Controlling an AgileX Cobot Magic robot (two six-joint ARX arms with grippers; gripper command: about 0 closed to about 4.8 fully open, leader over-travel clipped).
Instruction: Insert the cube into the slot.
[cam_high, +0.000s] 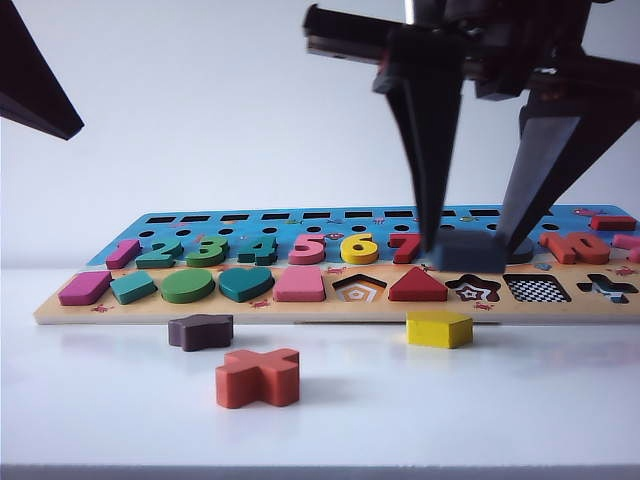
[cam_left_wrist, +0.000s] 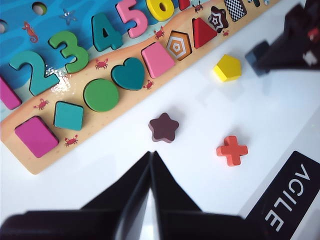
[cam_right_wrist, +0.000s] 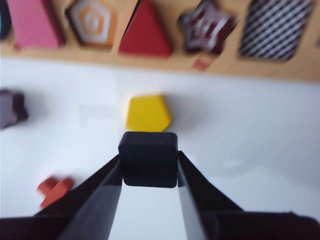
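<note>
My right gripper (cam_right_wrist: 149, 165) is shut on the dark navy cube (cam_right_wrist: 148, 157), which hangs above the white table short of the puzzle board. From the exterior view the cube (cam_high: 470, 252) sits between the two black fingers of the right gripper (cam_high: 475, 250), in front of the board's number row. The slot (cam_high: 536, 288), a square cutout with a checkered base, lies in the tan shape row to the right of the star cutout; the right wrist view shows the slot (cam_right_wrist: 275, 27) too. My left gripper (cam_left_wrist: 151, 156) is shut with nothing in it, over the table near the dark star block (cam_left_wrist: 163, 127).
A yellow pentagon block (cam_high: 439, 328) lies on the table just before the board (cam_high: 300, 310), below the held cube. An orange-red cross block (cam_high: 258, 377) and the dark star block (cam_high: 201, 331) lie further left. Star cutout (cam_high: 473, 289) and cross cutout (cam_high: 607, 288) flank the slot.
</note>
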